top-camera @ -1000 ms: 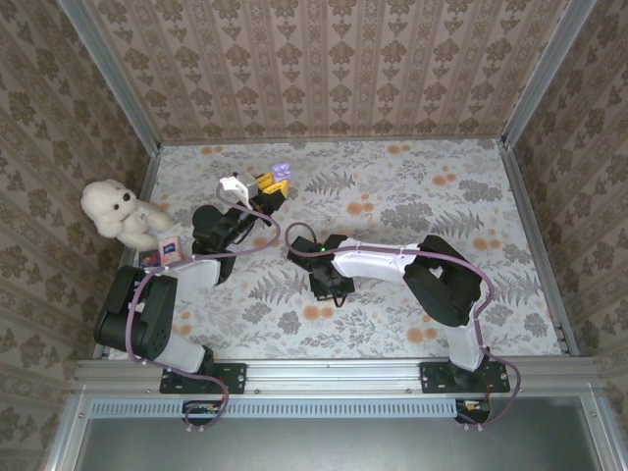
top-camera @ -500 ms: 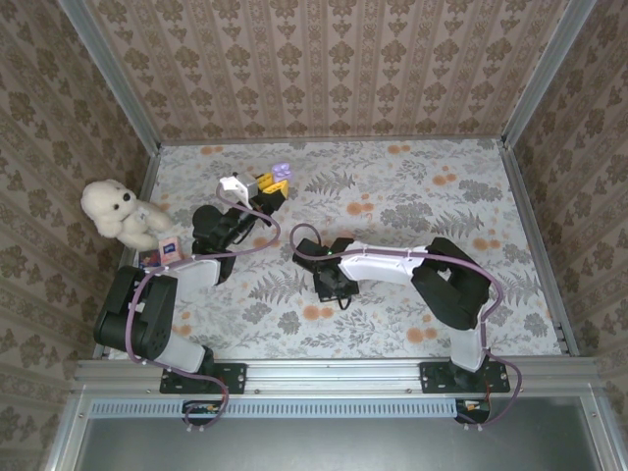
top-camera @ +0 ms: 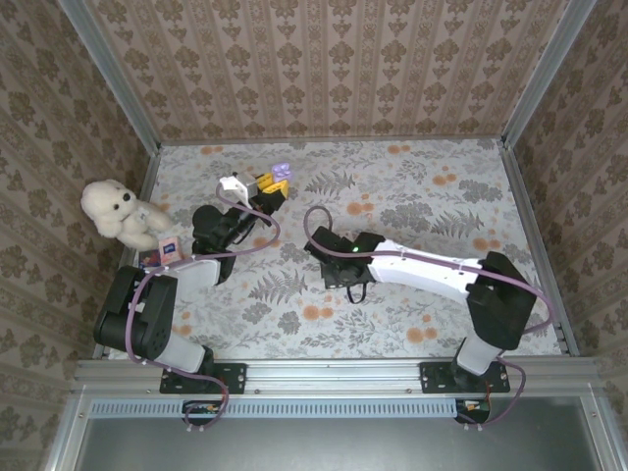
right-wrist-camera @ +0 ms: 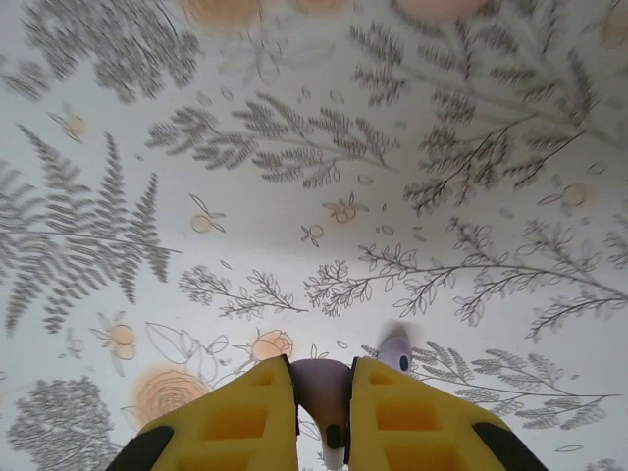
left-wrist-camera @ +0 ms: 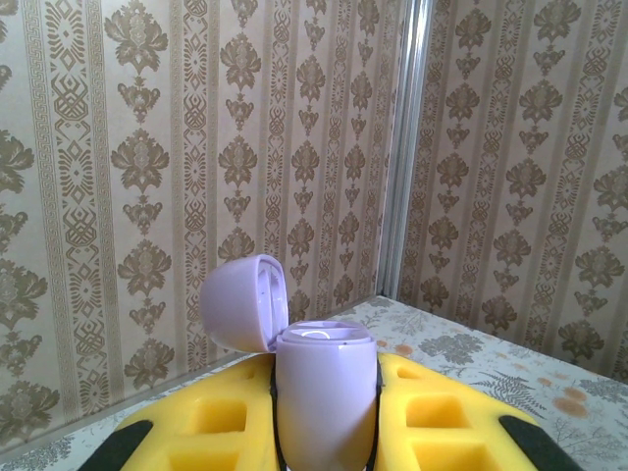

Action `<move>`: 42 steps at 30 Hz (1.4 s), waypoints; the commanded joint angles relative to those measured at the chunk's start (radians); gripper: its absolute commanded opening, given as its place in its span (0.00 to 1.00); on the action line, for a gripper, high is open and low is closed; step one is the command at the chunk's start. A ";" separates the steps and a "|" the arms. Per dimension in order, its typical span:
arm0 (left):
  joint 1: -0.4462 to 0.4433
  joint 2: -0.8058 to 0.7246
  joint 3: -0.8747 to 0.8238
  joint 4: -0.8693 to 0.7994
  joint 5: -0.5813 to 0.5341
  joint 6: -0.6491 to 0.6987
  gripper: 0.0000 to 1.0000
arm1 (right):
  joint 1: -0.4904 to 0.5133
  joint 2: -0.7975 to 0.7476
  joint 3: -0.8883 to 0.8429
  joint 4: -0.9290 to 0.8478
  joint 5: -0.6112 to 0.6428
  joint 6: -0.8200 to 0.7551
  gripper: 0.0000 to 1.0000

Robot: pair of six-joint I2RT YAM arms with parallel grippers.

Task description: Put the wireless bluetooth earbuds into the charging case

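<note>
The lilac charging case (left-wrist-camera: 326, 402) stands upright between the yellow pads of my left gripper (left-wrist-camera: 326, 373), which is shut on it. Its lid (left-wrist-camera: 240, 302) is hinged open to the left. From above, the case (top-camera: 282, 173) is held off the table at the back left by the left gripper (top-camera: 267, 186). My right gripper (right-wrist-camera: 324, 371) is shut on one lilac earbud (right-wrist-camera: 322, 391), above the floral table. A second lilac earbud (right-wrist-camera: 395, 351) lies on the table just beyond the right finger. From above, the right gripper (top-camera: 340, 273) is near the table's middle.
A white teddy bear (top-camera: 118, 211) sits at the left edge, with a small pink box (top-camera: 172, 247) beside it. Metal rails and wallpapered walls (top-camera: 334, 69) enclose the floral table (top-camera: 422, 186). The right arm's cable (top-camera: 355, 291) loops near its wrist.
The right arm has swung to the right and stretched out, carrying its gripper a little right and toward the back. The left arm and the case have not moved.
</note>
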 commanded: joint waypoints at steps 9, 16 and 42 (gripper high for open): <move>-0.016 -0.009 0.053 0.037 0.127 -0.042 0.00 | -0.115 -0.311 0.086 0.104 0.102 -0.180 0.17; -0.088 0.026 0.106 0.037 0.162 -0.025 0.00 | -0.174 -0.398 0.146 0.284 0.090 -0.313 0.19; -0.281 0.057 0.227 0.036 -0.031 0.222 0.00 | -0.251 -0.465 0.021 0.726 -0.210 -0.394 0.19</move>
